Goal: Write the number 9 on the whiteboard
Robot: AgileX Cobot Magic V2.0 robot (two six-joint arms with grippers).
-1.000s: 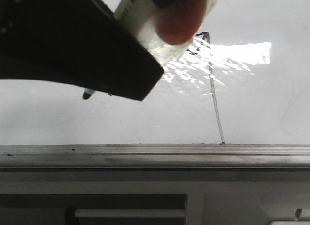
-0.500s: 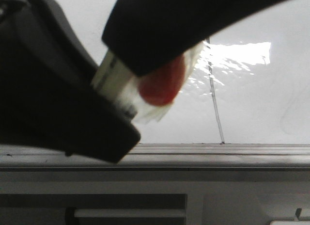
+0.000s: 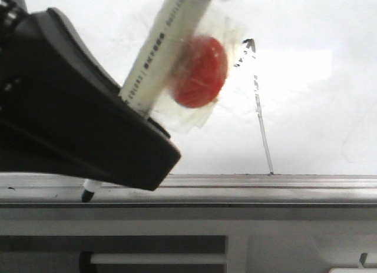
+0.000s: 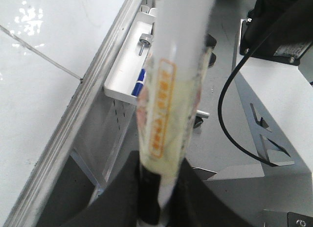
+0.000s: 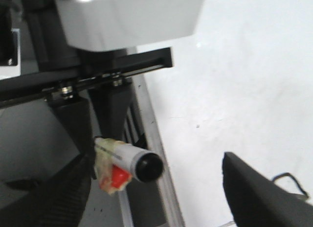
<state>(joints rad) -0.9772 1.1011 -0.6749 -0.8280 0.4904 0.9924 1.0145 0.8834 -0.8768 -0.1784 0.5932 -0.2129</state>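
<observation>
One marker [image 3: 154,61] is sitting in the left hand [image 3: 126,146], whose dark fingers are closed around the pen's lower barrel; its pale body, wrapped in clear tape with a red round piece [image 3: 200,72] stuck to it, is slanting up across the front view while the black tip [image 3: 87,195] is poking out below the hand, over the grey bottom rail [image 3: 265,187]. In the left wrist view the same taped barrel [image 4: 168,90] is rising out of the hand's grip [image 4: 156,197].

Beside the red piece, the number 9 [image 3: 258,102] is showing on the whiteboard [image 3: 318,85]: a small angular loop near the top and a long, slightly slanted tail running down to the rail. The pen tip is well apart from that line.

A small white tray [image 4: 128,65] is hanging under the board's rail in the left wrist view, and a blue pen [image 4: 139,82] and a metal bolt-like piece [image 4: 143,41] are lying in it.

The right hand [image 5: 156,192] is spread wide, its two dark fingers [image 5: 259,192] well apart with nothing between them, looking toward the marker's black end [image 5: 148,167].
</observation>
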